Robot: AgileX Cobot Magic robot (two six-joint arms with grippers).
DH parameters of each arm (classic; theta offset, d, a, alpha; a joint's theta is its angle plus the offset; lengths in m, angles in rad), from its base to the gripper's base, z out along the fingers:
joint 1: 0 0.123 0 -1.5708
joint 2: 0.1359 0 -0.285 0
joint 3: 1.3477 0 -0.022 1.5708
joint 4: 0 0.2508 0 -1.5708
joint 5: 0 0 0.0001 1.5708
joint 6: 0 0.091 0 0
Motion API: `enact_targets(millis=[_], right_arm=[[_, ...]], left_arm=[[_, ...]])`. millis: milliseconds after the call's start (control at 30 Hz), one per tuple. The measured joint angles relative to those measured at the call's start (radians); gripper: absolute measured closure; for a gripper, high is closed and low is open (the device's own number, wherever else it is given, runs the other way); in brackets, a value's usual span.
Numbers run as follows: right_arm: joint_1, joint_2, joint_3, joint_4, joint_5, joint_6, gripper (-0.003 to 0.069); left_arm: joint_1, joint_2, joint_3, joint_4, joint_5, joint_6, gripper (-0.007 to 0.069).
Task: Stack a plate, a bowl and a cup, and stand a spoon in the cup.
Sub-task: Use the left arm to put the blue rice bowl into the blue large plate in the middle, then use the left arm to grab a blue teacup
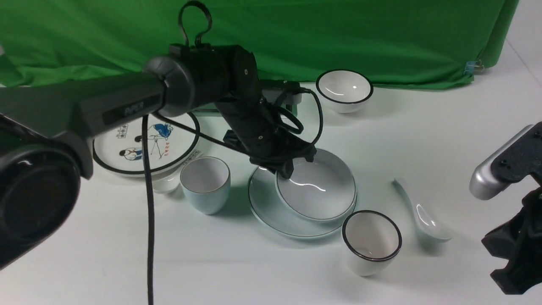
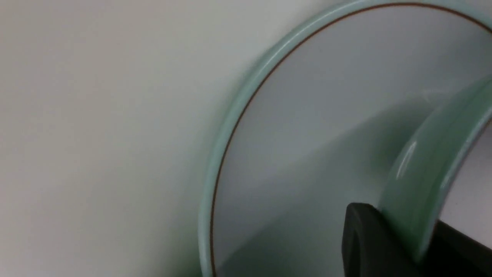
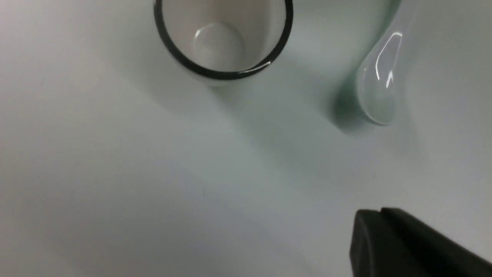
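The pale bowl rests in the plain thin-rimmed plate at the table's middle. My left gripper is shut on the bowl's far-left rim. In the left wrist view its fingers pinch the bowl wall over the plate. The pale blue cup stands upright left of the plate. Right of the plate, the glossy white spoon lies flat. My right gripper is shut and empty, hovering over bare table near the spoon.
A black-rimmed white cup stands in front of the plate, and it shows again as the black-rimmed cup. A black-rimmed bowl sits at the back. The cartoon plate lies far left, with another spoon beside it. Green cloth closes the back.
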Motion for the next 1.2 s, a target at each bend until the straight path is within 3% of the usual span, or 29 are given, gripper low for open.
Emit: enact_targets(millis=[100, 267, 400, 533, 733, 967, 1033, 1100, 1133, 1167, 1200], right_arm=[[0.0, 0.0, 0.0, -0.006, -0.036, 0.0, 0.0609], [0.0, 0.0, 0.0, -0.021, -0.134, 0.0, 0.0599], [0.0, 0.0, 0.0, -0.024, -0.151, 0.0, 0.0591], [0.0, 0.0, 0.0, -0.025, -0.15, 0.0, 0.058], [0.0, 0.0, 0.0, -0.025, -0.143, 0.001, 0.0568], [0.0, 0.0, 0.0, -0.025, -0.137, 0.001, 0.0556], [0.0, 0.0, 0.0, -0.025, -0.137, 0.002, 0.0552], [0.0, 0.0, 0.0, -0.025, -0.136, 0.002, 0.0547], [0.0, 0.0, 0.0, -0.025, -0.136, 0.002, 0.0547], [0.0, 0.0, 0.0, -0.025, -0.136, 0.002, 0.0545], [0.0, 0.0, 0.0, -0.025, -0.136, 0.002, 0.0544]], left_arm=[[0.0, 0.0, -0.002, 0.015, -0.002, -0.003, 0.0529], [0.008, -0.006, -0.063, 0.074, 0.141, -0.01, 0.0303], [0.017, -0.064, -0.126, 0.214, 0.282, -0.011, 0.0174], [0.046, -0.139, -0.122, 0.35, 0.349, -0.051, 0.0113], [0.129, -0.163, -0.039, 0.354, 0.348, -0.076, 0.0102], [0.148, -0.135, 0.106, 0.336, 0.248, -0.077, 0.0133], [0.148, -0.13, 0.135, 0.329, 0.195, -0.077, 0.019], [0.148, -0.129, 0.15, 0.324, 0.157, -0.079, 0.0298], [0.148, -0.129, 0.15, 0.324, 0.157, -0.079, 0.0298], [0.148, -0.132, 0.149, 0.323, 0.143, -0.079, 0.0427], [0.148, -0.132, 0.148, 0.323, 0.143, -0.079, 0.0427]])
